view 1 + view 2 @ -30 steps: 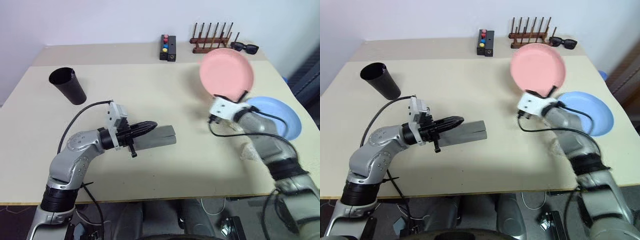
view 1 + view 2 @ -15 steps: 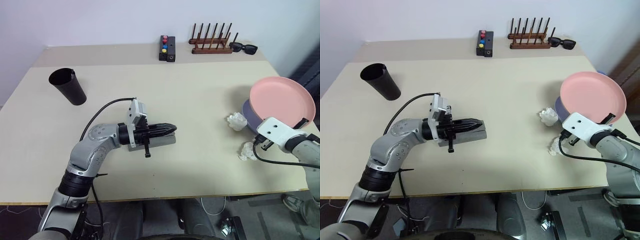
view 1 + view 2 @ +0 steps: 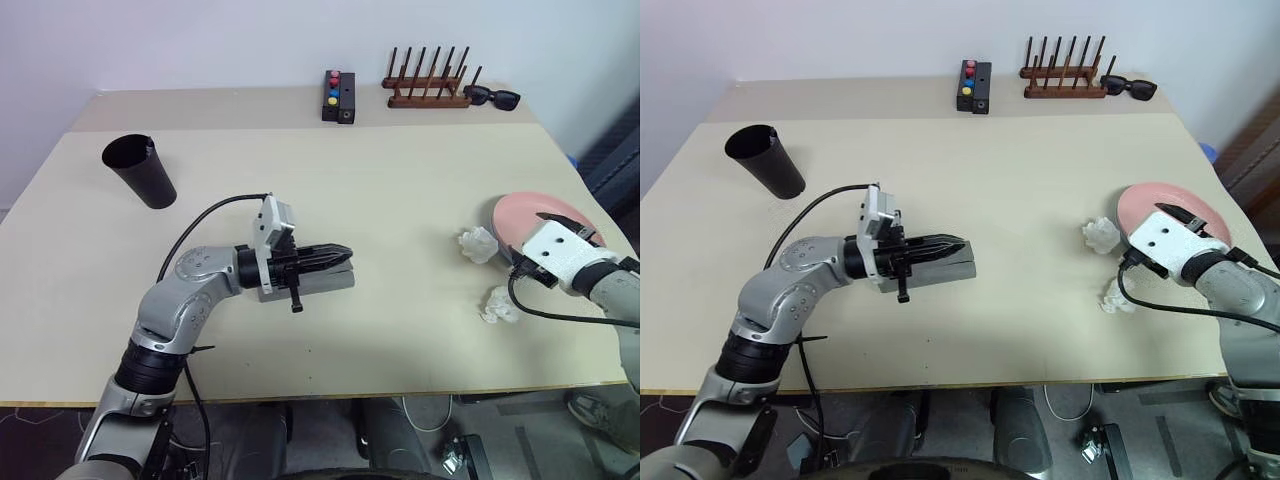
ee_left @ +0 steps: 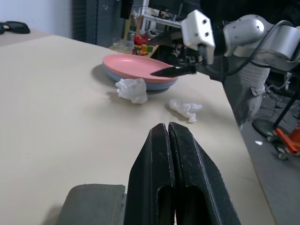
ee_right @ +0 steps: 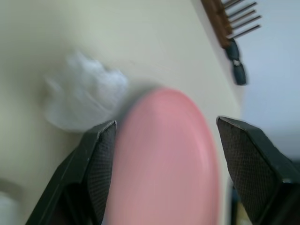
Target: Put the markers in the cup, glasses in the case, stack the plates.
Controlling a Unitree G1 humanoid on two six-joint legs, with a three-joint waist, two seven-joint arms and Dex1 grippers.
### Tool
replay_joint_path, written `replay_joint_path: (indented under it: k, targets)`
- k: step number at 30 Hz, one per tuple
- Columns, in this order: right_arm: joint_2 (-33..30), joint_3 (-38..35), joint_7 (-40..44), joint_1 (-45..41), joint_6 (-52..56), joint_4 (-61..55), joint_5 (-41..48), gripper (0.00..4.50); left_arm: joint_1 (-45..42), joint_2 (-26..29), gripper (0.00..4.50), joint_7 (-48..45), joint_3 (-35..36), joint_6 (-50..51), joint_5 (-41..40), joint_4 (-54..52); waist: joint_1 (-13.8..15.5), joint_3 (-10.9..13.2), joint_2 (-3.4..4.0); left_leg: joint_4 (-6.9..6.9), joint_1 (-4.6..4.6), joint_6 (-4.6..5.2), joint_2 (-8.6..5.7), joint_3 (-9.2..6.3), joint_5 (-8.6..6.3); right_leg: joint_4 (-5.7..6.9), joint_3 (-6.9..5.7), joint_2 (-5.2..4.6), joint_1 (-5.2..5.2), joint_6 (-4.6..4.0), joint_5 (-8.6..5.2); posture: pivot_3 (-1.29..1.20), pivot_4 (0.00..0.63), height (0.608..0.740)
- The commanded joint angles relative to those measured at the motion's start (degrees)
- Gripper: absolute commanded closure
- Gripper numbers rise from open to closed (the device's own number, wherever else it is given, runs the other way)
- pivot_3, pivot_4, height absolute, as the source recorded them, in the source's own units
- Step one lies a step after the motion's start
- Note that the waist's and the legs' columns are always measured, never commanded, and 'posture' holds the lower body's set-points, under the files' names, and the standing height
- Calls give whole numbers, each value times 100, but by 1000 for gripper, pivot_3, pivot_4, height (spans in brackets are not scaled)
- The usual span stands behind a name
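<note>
Head view: pink plate (image 3: 545, 212) at four o'clock, stacked on the blue plate (image 4: 154, 86); closed left gripper (image 3: 335, 259) over the grey case (image 3: 325, 284); black cup (image 3: 140, 171) at ten. Right wrist view: right gripper (image 5: 173, 154) spread, empty. Markers and glasses are at the back.

Bright, even light; right wrist view blurred.

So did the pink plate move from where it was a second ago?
Yes. The pink plate came down from the air below the wooden rack and now lies on the blue plate by the table's right edge.
</note>
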Motion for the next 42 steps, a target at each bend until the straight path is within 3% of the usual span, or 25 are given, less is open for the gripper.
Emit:
replay_joint_path:
  k: [1, 10, 13, 18, 40, 42]
  targets:
    - [120, 79, 156, 0, -82, -195, 285, 1063, 48, 10, 4500, 18, 104, -24, -96, -265, -3, 0, 0, 0, 0, 0, 0, 0, 0, 0, 0, 0, 0, 0, 0, 0, 150, 740]
    - [316, 876, -212, -368, -351, 522, -237, 1063, 201, 21, 4500, -43, 101, -133, -60, -288, 0, 0, 1, 0, 1, 0, 0, 0, 0, 0, 0, 0, 0, -5, 3, 0, 150, 740]
    - [289, 1008, -317, -485, -460, 739, -410, 1907, 249, 17, 4500, -35, 111, -150, -67, -295, 1, 0, 1, 1, 0, 0, 0, 0, 0, -2, 0, 0, 1, -5, 3, 0, 150, 740]
    - [258, 1032, -355, -525, -568, 863, -532, 4450, 292, -2, 4500, -40, 113, -194, -61, -266, 1, 0, 1, 0, 0, 0, 0, 0, 0, -3, 0, 0, 1, -5, 3, 0, 150, 740]
    - [113, 209, 131, -491, -155, 87, 284, 4450, 421, -129, 4500, -260, -13, -642, 71, 119, 1, 0, 1, 0, 0, 0, 0, 0, 0, -6, 0, 0, 2, -5, 3, 0, 150, 740]
    - [253, 296, 131, -510, -27, 210, 371, 3911, 426, -137, 4500, -262, -24, -674, 79, 136, 2, 0, 1, 0, 0, 1, 0, 0, 0, -7, 0, 0, 3, -5, 3, 0, 150, 740]
